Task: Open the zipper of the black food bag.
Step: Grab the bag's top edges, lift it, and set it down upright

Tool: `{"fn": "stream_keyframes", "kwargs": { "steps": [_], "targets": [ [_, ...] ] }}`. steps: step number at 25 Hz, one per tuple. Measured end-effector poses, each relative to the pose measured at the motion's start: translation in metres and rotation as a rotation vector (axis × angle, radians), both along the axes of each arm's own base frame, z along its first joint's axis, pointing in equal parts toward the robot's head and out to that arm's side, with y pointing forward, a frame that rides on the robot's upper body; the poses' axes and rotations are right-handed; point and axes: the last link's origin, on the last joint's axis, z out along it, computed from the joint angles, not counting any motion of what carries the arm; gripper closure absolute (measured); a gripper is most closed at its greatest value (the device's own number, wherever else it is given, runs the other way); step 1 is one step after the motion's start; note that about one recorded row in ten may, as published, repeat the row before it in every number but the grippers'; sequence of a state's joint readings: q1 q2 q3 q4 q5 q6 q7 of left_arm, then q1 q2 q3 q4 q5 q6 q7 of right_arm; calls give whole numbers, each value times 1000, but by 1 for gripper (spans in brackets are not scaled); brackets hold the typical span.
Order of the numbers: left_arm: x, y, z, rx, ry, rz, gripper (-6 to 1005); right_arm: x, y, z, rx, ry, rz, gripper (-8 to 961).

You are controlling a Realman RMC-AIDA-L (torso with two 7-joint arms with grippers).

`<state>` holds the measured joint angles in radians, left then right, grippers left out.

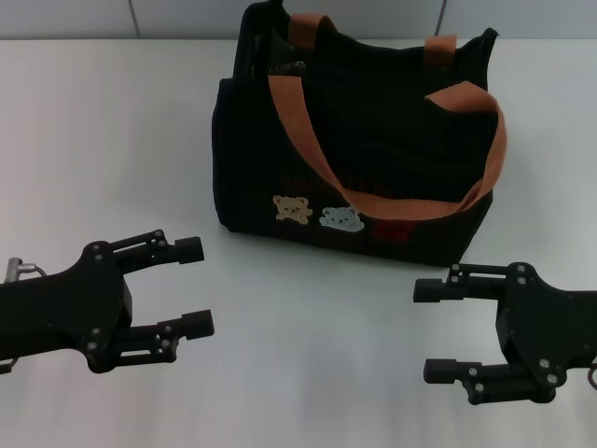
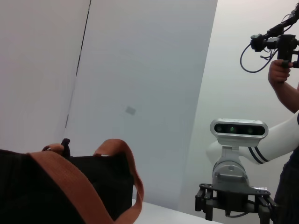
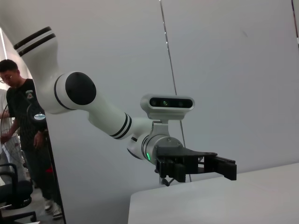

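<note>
Both grippers — left gripper, right gripper — hang spread before the black food bag; zipper indistinct.

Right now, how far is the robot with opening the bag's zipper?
Nothing looks done: neither claw touches the black food bag. The left claw and right claw are open, apart from the bag. The zipper pull is not discernible. Left: reach the bag, find the pull, draw it.
</note>
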<state>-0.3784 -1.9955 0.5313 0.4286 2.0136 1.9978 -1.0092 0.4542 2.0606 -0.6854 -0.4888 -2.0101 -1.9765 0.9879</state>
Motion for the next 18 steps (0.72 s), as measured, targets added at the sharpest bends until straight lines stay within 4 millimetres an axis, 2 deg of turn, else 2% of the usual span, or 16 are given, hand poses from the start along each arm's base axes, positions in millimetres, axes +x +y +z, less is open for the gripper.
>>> {"fn": "stream_keyframes", "kwargs": {
  "steps": [12,18],
  "targets": [
    [-2,8,14,-13,31,43,201,-6,4,0,-34,4,-1,227],
    [0,9,10,3,31,30,200,-6,3,0,-33,7,-3,227]
  ]
}}
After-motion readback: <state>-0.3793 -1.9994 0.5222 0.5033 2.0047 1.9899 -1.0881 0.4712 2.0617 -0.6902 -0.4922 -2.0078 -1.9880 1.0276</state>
